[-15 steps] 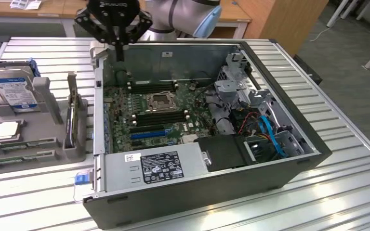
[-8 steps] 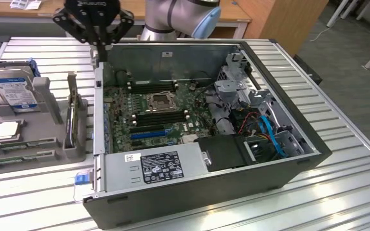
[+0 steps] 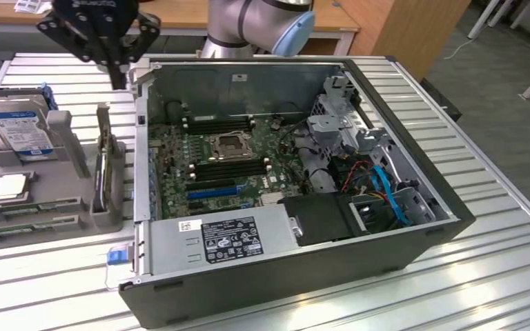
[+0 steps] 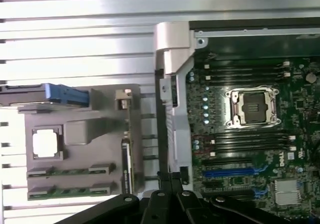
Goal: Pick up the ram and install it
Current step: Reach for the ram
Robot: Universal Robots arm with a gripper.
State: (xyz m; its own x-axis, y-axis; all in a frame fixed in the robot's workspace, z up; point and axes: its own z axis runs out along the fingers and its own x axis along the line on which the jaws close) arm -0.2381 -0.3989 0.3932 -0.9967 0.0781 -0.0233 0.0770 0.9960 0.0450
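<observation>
Two ram sticks lie edge-up in the front slots of a grey holder (image 3: 72, 207) at the exterior view's left: one ram stick (image 3: 27, 208) (image 4: 70, 171) and a second (image 3: 21, 231) (image 4: 70, 190) beside it. My black gripper (image 3: 118, 83) (image 4: 169, 178) hangs high above the table near the case's back left corner, well away from the sticks. Its fingers are shut together with nothing between them. The open computer case (image 3: 292, 276) shows the motherboard's ram slots (image 3: 232, 169) (image 4: 250, 141) on either side of the processor socket (image 3: 228, 143) (image 4: 252, 107).
The holder also carries a hard drive (image 3: 16, 127) (image 4: 45, 94), a silver processor chip (image 3: 9, 186) (image 4: 46, 144) and an upright card with a metal bracket (image 3: 105, 172) (image 4: 126, 169). The case wall (image 3: 141, 138) stands between holder and motherboard. Cables (image 3: 385, 186) crowd the case's right side.
</observation>
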